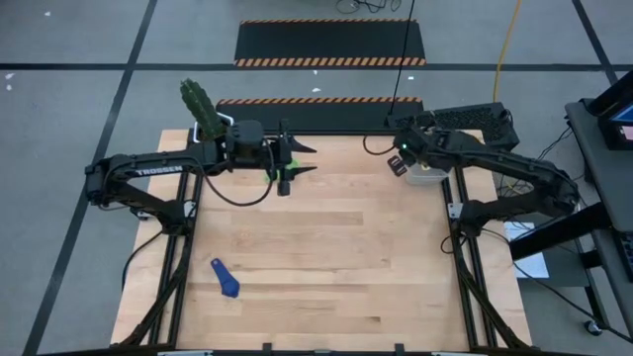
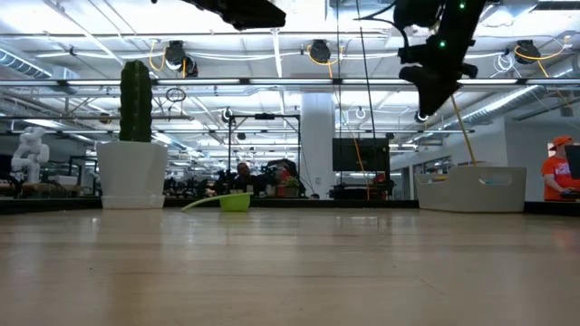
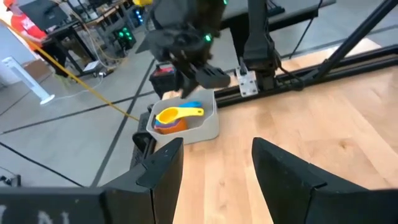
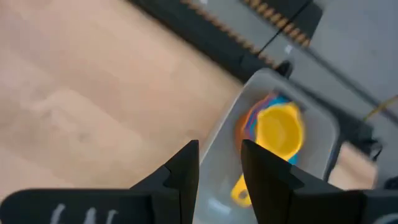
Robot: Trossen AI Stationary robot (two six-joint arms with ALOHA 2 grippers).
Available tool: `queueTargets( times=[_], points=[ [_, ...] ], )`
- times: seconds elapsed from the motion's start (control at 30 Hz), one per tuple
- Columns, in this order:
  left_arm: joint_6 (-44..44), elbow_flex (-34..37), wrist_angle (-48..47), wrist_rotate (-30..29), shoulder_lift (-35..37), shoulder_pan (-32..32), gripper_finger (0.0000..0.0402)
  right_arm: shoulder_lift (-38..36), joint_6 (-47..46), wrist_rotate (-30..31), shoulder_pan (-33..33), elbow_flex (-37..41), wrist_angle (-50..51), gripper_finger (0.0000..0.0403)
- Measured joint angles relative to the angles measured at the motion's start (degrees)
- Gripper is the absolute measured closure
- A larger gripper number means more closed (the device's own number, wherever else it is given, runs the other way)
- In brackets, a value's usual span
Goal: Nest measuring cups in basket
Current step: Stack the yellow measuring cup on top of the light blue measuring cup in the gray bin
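The light grey-blue basket [image 1: 427, 177] stands at the table's far right and shows in both wrist views, basket [image 3: 205, 127] and basket [image 4: 217, 149]. In it lies a yellow cup [image 4: 278, 130] nested on orange and blue ones. My right gripper [image 4: 220, 167] hangs above the basket, open and empty. A green cup [image 2: 234, 201] rests on the table at the far edge. My left gripper [image 1: 311, 158] hovers above it, open and empty. A dark blue cup [image 1: 226, 279] lies on the near left of the table.
A white pot with a cactus [image 2: 134, 172] stands at the table's far left corner, behind my left arm. The middle and near right of the wooden table [image 1: 346, 257] show bare wood. A person in orange [image 2: 560, 172] is far off in the room.
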State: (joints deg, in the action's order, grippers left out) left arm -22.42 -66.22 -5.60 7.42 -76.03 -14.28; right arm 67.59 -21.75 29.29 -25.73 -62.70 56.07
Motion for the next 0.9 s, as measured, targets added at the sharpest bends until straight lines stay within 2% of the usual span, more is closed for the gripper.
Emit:
queueTargets(
  times=[0.17,0.23,0.9],
  points=[
    [0.73,0.0,0.13,-0.01,0.02,0.08,0.0206,0.53,-3.61,-11.95,-3.32,3.47,0.98,0.0289],
    [0.73,0.0,0.23,0.0,0.02,0.15,0.0206,1.48,-4.54,-14.68,-5.18,5.0,1.28,0.0291],
    [1.14,0.0,1.48,-0.02,0.02,0.15,0.0206,15.83,4.38,-16.02,-18.48,7.09,-5.1,0.0383]
  ],
)
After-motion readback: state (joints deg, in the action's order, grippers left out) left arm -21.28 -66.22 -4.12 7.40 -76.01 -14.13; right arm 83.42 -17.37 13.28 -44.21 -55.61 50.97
